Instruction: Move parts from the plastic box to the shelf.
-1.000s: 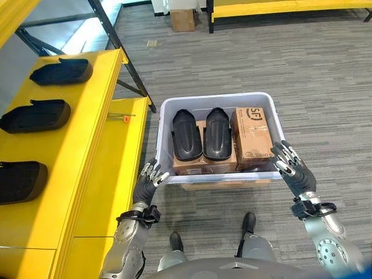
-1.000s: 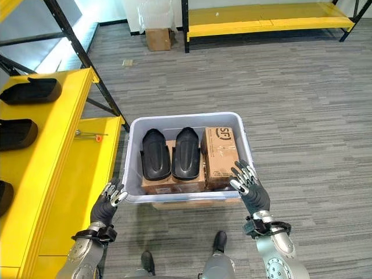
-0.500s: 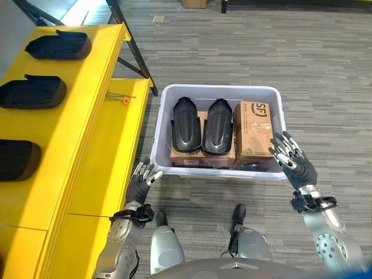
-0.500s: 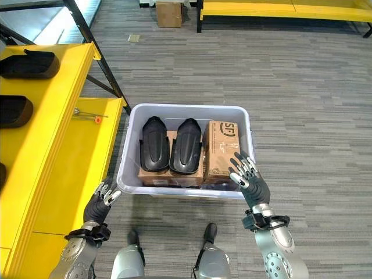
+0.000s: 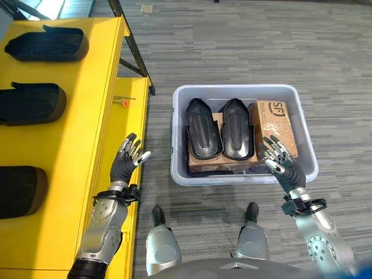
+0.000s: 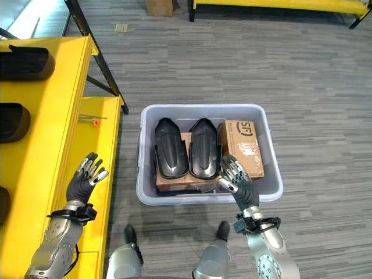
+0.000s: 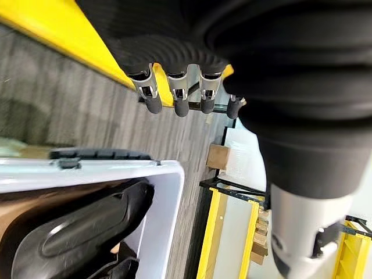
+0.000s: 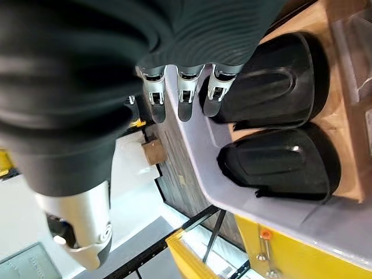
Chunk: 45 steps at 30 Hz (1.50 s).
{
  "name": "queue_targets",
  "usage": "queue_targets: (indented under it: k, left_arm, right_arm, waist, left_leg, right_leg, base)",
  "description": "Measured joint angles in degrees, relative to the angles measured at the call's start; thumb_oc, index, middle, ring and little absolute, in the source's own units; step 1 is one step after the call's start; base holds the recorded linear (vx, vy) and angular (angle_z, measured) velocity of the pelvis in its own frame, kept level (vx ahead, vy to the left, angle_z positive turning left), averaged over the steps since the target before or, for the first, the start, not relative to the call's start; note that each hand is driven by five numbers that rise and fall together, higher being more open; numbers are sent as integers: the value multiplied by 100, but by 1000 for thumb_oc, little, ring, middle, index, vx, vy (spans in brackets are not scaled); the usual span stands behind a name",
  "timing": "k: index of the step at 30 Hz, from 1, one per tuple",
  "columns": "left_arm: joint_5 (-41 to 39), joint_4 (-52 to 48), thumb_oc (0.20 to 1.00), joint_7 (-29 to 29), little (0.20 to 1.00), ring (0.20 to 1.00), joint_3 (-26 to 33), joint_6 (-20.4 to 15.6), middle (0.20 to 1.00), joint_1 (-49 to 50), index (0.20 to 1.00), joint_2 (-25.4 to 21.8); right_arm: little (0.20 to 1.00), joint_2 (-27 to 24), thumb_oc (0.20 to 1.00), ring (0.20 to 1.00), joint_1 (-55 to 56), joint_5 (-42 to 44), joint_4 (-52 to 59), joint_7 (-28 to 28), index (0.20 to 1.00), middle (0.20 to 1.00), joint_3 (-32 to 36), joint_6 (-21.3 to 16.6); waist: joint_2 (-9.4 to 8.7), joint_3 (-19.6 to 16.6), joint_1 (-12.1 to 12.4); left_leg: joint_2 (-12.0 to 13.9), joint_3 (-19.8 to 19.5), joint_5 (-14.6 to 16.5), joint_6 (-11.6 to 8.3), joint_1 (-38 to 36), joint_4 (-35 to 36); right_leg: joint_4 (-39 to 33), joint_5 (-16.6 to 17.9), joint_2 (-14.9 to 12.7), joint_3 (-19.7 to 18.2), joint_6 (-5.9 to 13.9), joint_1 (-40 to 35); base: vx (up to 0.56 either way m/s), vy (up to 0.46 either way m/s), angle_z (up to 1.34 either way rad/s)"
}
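Judging by how things lie, the job looks partly done. Three black parts already rest on the yellow shelf: one at the far end, one in the middle and one nearest the robot, spaced apart in a row. Two more black parts are left in the plastic box, lying side by side on a flat cardboard box: the left part and the right part, touching or nearly so. An upright cardboard box stands just beside them, against the box's right wall.

Neither robot hand holds anything. The left robot hand hovers with fingers spread over the lower yellow shelf ledge, between the shelf and the box. The right robot hand hangs with fingers spread and relaxed over the near right corner of the box, close to the right part and the upright cardboard box. The next step, I would judge, is picking up one of the two remaining parts.

The plastic box sits directly on a grey striped floor, just beside the shelf. A small tool with an orange tip lies on the lower ledge. Dark metal shelf legs slant away at the shelf's far end, and in the right eye view another yellow rack and a small cardboard carton stand well away on the floor.
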<state>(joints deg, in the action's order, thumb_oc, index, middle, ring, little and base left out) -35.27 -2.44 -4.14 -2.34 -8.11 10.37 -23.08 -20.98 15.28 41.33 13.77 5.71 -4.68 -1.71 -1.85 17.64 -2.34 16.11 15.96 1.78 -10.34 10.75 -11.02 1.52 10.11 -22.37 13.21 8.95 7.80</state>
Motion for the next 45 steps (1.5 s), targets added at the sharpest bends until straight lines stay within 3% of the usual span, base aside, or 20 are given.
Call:
queue_targets:
  k: [4, 7, 12, 19, 29, 35, 45]
  left_arm:
    - [-2, -25, 1000, -10, 1000, 1000, -131, 3, 1000, 22, 1000, 170]
    - [-4, -30, 1000, -12, 1000, 1000, -217, 15, 1000, 58, 1000, 214]
    - [-5, -90, 1000, -122, 1000, 1000, -207, 10, 1000, -19, 1000, 229]
    - [-8, -124, 1000, -261, 1000, 1000, -271, -7, 1000, -138, 1000, 241]
    - [-17, -143, 1000, -376, 1000, 1000, -618, -13, 1000, -532, 1000, 221]
    - [-24, -152, 1000, -500, 1000, 1000, -654, -44, 1000, -593, 1000, 221]
    - [-164, -201, 1000, -506, 1000, 1000, -683, -129, 1000, -650, 1000, 208]
  right_arm:
    - [1000, -1, 1000, 1000, -26, 0, 1, -45, 1000, 1000, 38, -3]
    - [1000, 4, 1000, 1000, -110, 0, -1, -157, 1000, 1000, 74, -4]
    - [1000, 2, 1000, 1000, -464, -17, -15, -380, 1000, 1000, 49, -66]
    - [1000, -6, 1000, 1000, -1558, -408, -423, -916, 1000, 1000, -283, -247]
    - [1000, 9, 1000, 1000, -2668, -445, -817, -1389, 1000, 1000, -935, -317]
    - [1000, 4, 1000, 1000, -3041, -446, -937, -1754, 1000, 1000, -864, -374]
    - [1000, -53, 1000, 1000, -3816, -665, -1326, -2349, 1000, 1000, -518, -556]
  waist:
    - [73, 48, -16]
    - [116, 88, -79]
    - [265, 182, -153]
    - [484, 436, -115]
    - [580, 810, 25]
    - [741, 972, 160]
    - [835, 1049, 198]
  left_leg:
    - [113, -74, 54, -74, 355, -283]
    - [248, -56, 57, -115, 511, -392]
    - [393, -67, 38, -143, 833, -537]
    - [408, 76, -56, -127, 1022, -514]
    - [420, 173, -57, -128, 1060, -506]
    - [387, 115, -107, -109, 1247, -501]
    - [332, 172, -128, -83, 1440, -523]
  right_leg:
    - [-89, -208, 92, 30, 267, 135]
    - [-103, -279, 160, 17, 306, 292]
    - [-59, -268, 242, -43, 276, 615]
    - [69, -188, 260, -189, 274, 1037]
    - [233, -198, 239, -291, 259, 1277]
    - [272, -194, 213, -276, 262, 1436]
    - [459, -205, 132, -340, 245, 1774]
  base:
    - [26, 15, -3]
    - [35, 1, -14]
    - [-6, -28, -9]
    - [-28, -33, -9]
    - [13, -39, -4]
    - [3, -12, 3]
    - [-2, 1, -1]
